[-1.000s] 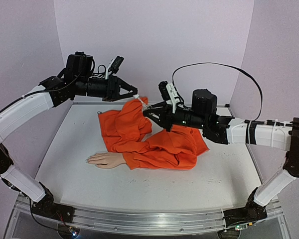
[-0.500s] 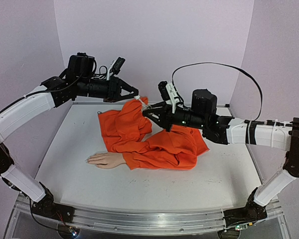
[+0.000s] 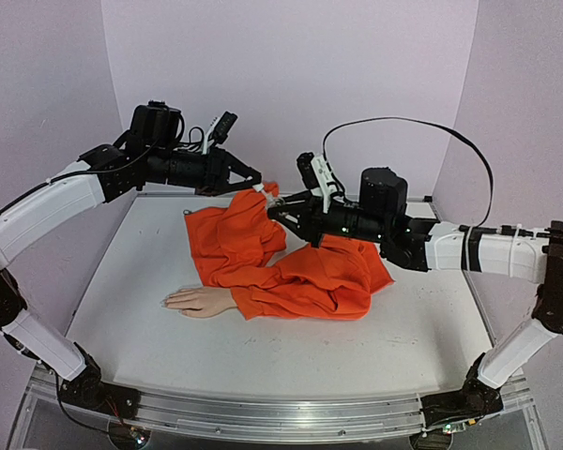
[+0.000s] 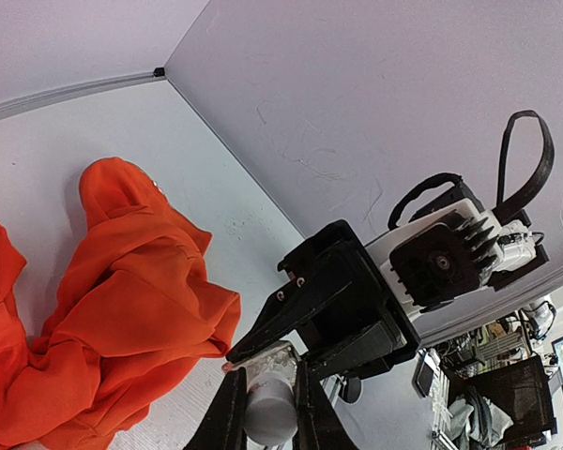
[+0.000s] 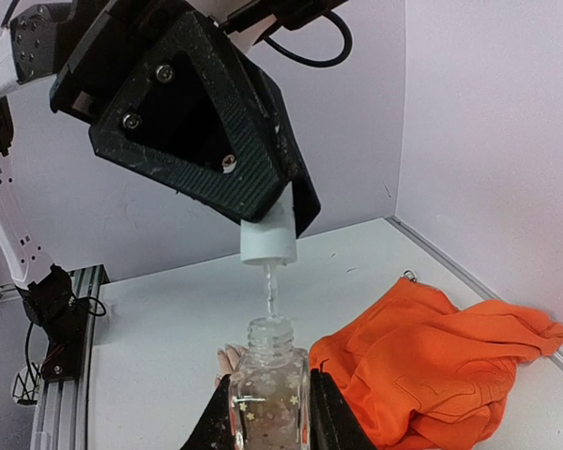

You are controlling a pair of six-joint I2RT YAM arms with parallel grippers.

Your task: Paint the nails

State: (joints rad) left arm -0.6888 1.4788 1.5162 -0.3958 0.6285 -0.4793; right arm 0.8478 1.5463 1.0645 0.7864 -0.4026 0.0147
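A pale peach mannequin hand point(image 3: 198, 301) in an orange sleeve point(image 3: 291, 267) lies on the white table; its nails are too small to make out. My right gripper point(image 3: 275, 213) is shut on a small clear glass bottle point(image 5: 268, 392), held upright above the sleeve. My left gripper point(image 3: 256, 178) is shut on the bottle's white cap point(image 5: 268, 239), and its brush point(image 5: 270, 295) hangs just over the open neck. In the left wrist view the cap point(image 4: 268, 413) sits between my fingers with the bottle point(image 4: 267, 363) beyond it. Fingertips of the hand point(image 5: 227, 356) peek out behind the bottle.
The orange garment point(image 4: 113, 309) is bunched across the middle and back of the table. Lilac walls point(image 3: 291, 84) close in the back and both sides. The metal rail point(image 3: 263, 412) runs along the near edge.
My left gripper has edged slightly down and right with the cap, bringing the brush toward the bottle. The right arm and bottle stay put.
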